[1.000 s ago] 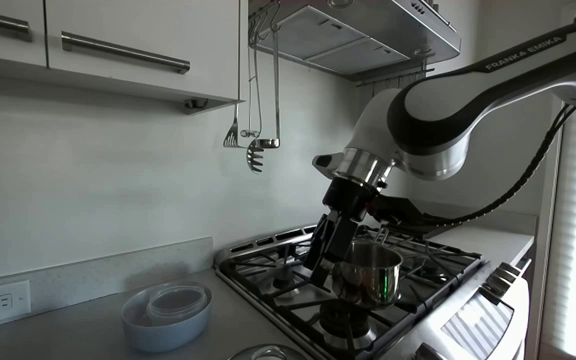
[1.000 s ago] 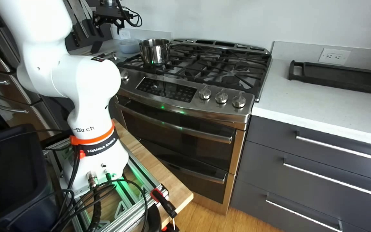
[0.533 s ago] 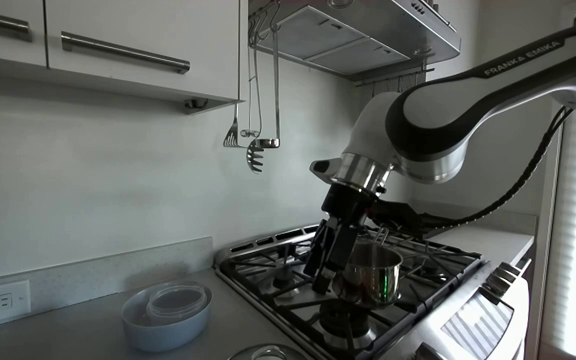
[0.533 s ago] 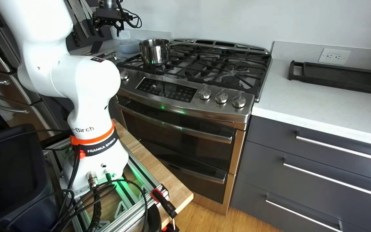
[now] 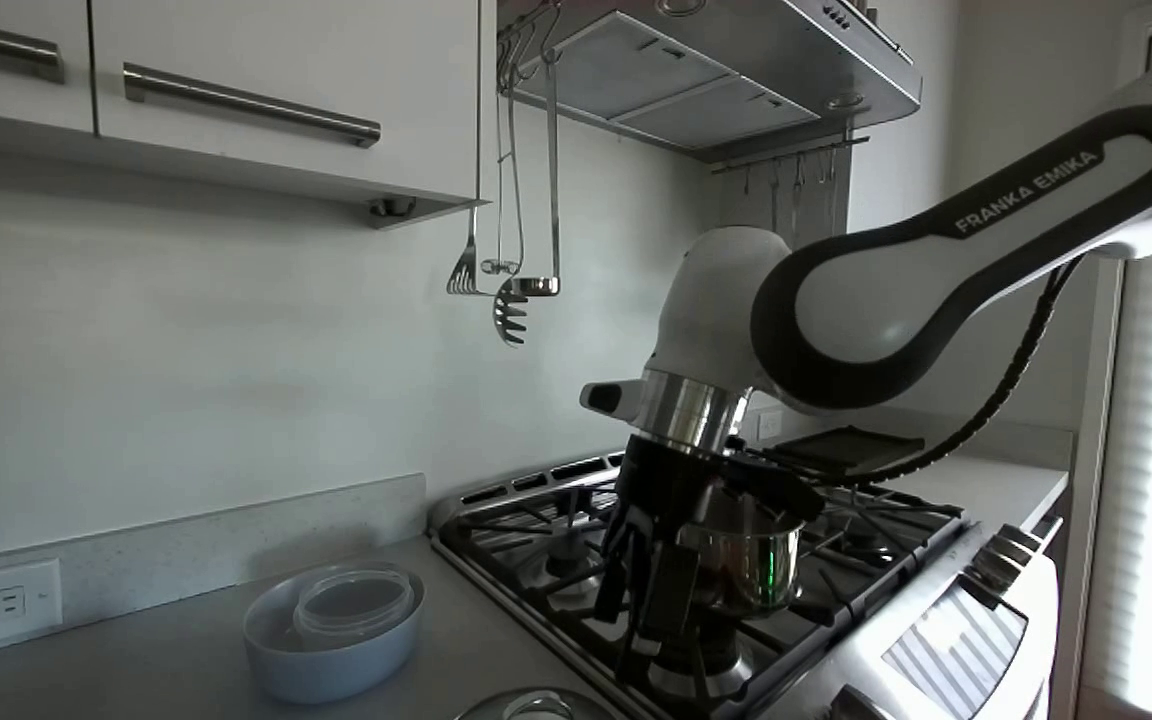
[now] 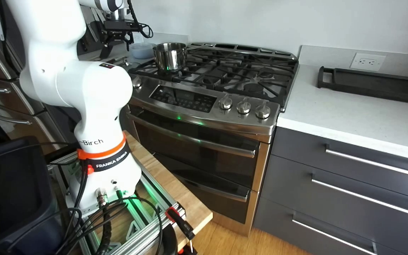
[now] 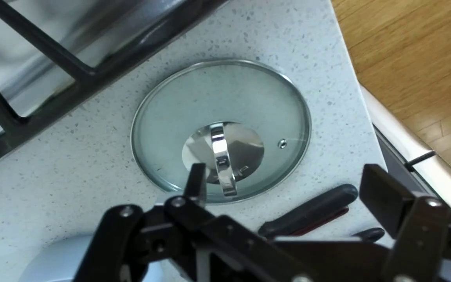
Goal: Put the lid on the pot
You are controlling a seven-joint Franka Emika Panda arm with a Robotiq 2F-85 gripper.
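White with black trim, the robot arm (image 5: 871, 300) filled much of both exterior views. Next in bulk came the stove (image 6: 207, 124), its dark grates (image 7: 92, 82) reaching close to the speckled counter (image 7: 73, 152). A long black tray (image 6: 377, 85) and a pale bowl (image 5: 331, 670) with a clear tub (image 5: 356, 605) inside sat on opposite sides of the stove. Steel, straight-sided and open-topped, the pot (image 5: 751, 570) stood on the grates toward the bowl's side, partly hidden in an exterior view by the end of the arm. The gripper (image 7: 285, 182) hung over the counter, released, its fingers (image 7: 196, 182) spread well apart. Below lay the glass lid (image 7: 221, 105), flat on the counter between the grates and a black-handled tool (image 7: 315, 205), itself partly covered by the gripper. The outer bar of those grates stood between lid and pot. In the wrist view one finger overlapped the lid's rim; whether they touched, I could not tell. Smallest came the lid's shiny handle (image 7: 221, 156), seen nearer that finger than the other.
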